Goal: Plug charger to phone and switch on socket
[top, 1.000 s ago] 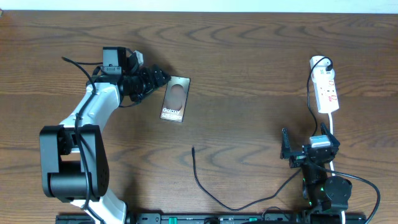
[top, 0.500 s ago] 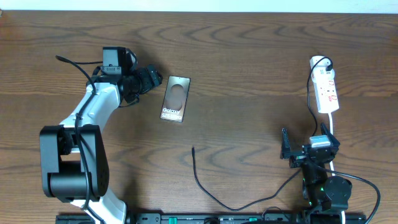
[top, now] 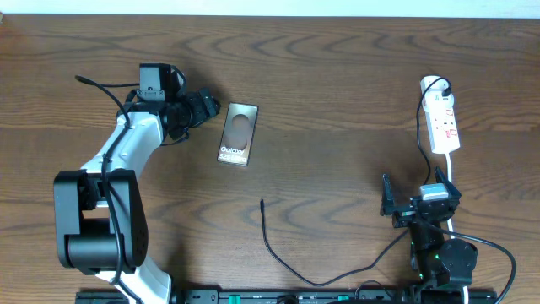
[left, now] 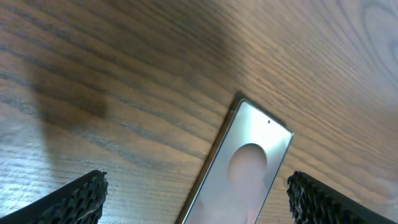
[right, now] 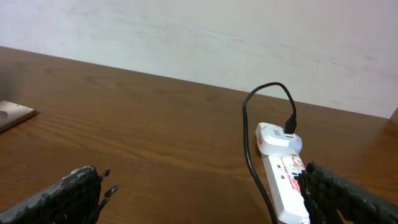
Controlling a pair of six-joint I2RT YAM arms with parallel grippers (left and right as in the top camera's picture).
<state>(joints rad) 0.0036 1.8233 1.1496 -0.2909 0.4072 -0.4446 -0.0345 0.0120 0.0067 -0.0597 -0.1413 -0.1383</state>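
left gripper (top: 208,108) low over the wooden table (top: 337,67), on the left half, just beside the upper left corner of the phone (top: 238,134). spread wide in the left wrist view, ribbed fingertips (left: 74,199) at the two bottom corners of the frame, nothing pinched between them. phone top end and pale oval in the gap ahead of the fingers, whether touching cannot be told. phone flat on the table, lettering side up, long axis running away from the robot base, slightly tilted.

right of the phone and nearer the base: bare plug tip (top: 261,203) of the charger (top: 316,283) lying loose on the wood, well apart from the phone, not plugged in. thin black cable curving from the tip down toward the front edge, then rightward past the right arm.

right gripper (top: 419,203) near the front right of the table, spread wide in the right wrist view, fingertips (right: 68,196) at the bottom corners, holding nothing, touching nothing visible. just beyond it the socket (top: 443,122), white strip lying flat near the right edge, long axis away from the base. white round adapter (top: 434,84) seated at its far end, black cable looping out of it. switch position too small to tell.
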